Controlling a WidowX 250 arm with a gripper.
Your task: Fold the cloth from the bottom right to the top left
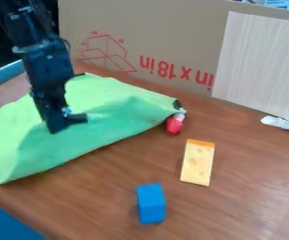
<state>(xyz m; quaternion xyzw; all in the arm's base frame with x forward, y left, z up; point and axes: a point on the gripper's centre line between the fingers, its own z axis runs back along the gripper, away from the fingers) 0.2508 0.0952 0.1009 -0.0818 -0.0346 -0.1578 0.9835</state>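
Note:
The green cloth (112, 124) lies on the left part of the wooden table, with a raised, rounded edge running from the lower left up to a corner at the right. Its surface is uneven, with a darker green shaded area across the middle. My gripper (64, 127) points down at the left-middle part of the cloth, its tip low against or just over the fabric. Whether it holds any fabric I cannot tell. The arm comes in from the upper left and covers part of the cloth behind it.
A red object with a pale top (174, 124) touches or sits right beside the cloth's right corner. On the table (247, 197) are a yellow cheese-like piece (198, 163) and a blue block (151, 204). A cardboard wall (153, 37) stands behind; a white object (282, 123) lies at the right.

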